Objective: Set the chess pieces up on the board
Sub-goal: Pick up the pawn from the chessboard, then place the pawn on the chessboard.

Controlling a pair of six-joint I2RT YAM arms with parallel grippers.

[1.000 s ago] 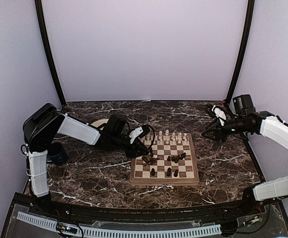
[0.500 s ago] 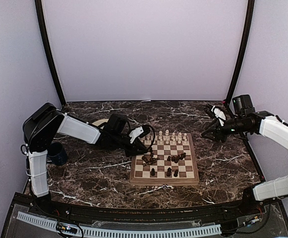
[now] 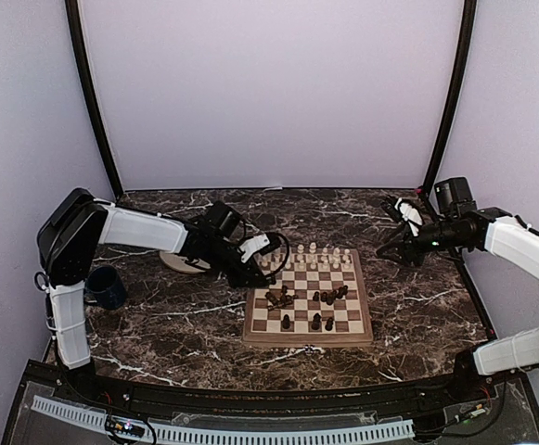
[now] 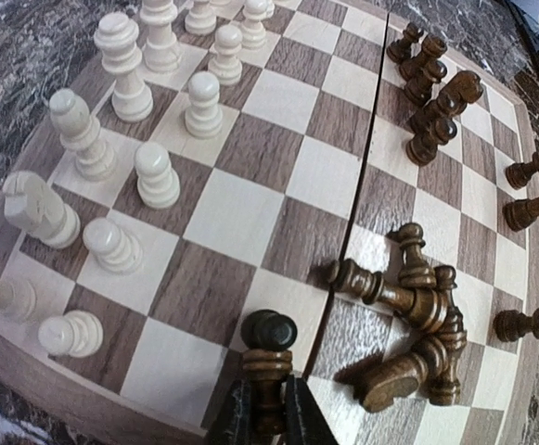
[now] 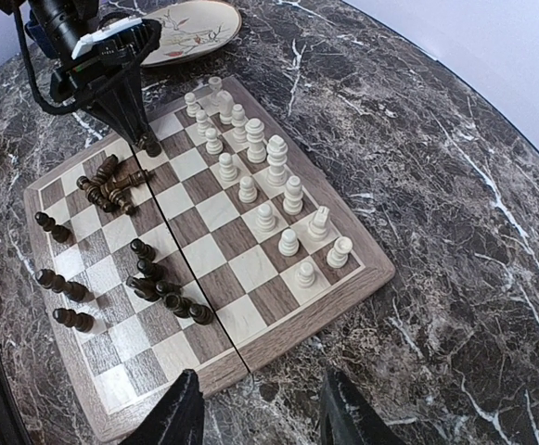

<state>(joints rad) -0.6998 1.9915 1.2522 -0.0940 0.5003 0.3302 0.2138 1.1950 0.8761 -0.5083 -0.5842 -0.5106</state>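
The left gripper (image 4: 267, 410) pinches a dark piece (image 4: 268, 345) tight. If it swings near the fallen pile (image 4: 416, 315), it could scatter them.

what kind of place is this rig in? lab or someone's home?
Probably a lab test cell, not a home: plain pale walls box in a marble-look table, and a left arm and right arm flank a staged board.

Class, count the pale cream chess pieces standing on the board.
16 pale pieces: two rows of eight, side by side along the board's far edge as the top view shows it. None appears hidden.
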